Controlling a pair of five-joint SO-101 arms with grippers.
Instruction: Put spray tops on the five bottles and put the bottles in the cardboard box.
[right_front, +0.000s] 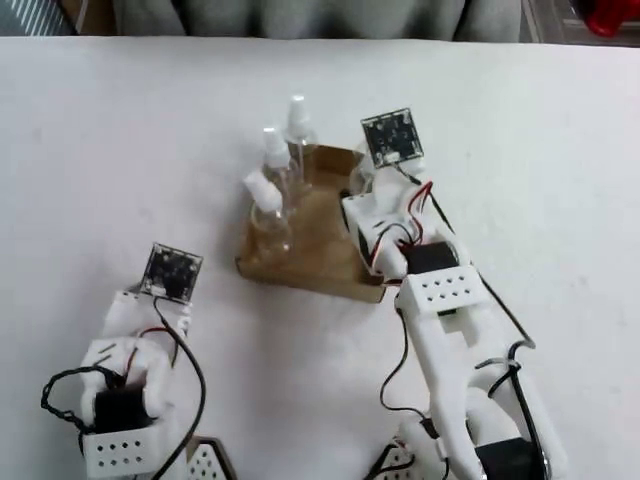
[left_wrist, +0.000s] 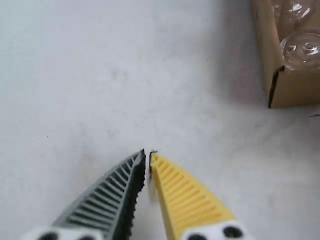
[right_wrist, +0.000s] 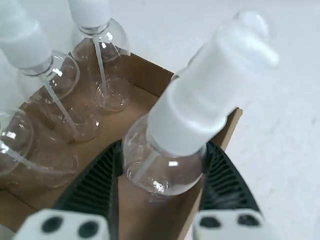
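The cardboard box sits mid-table. In it stand three clear bottles with white spray tops. In the right wrist view they show as bottles along the box's left side. My right gripper is shut on a fourth clear bottle with a white spray top, upright over the box's corner. My left gripper is shut, with nothing in it, low over the bare table, a short way from the box's near corner.
The white table spreads wide on all sides of the box. The left arm sits at the front left, the right arm stretches from the front right to the box. Red and grey items lie beyond the table's far edge.
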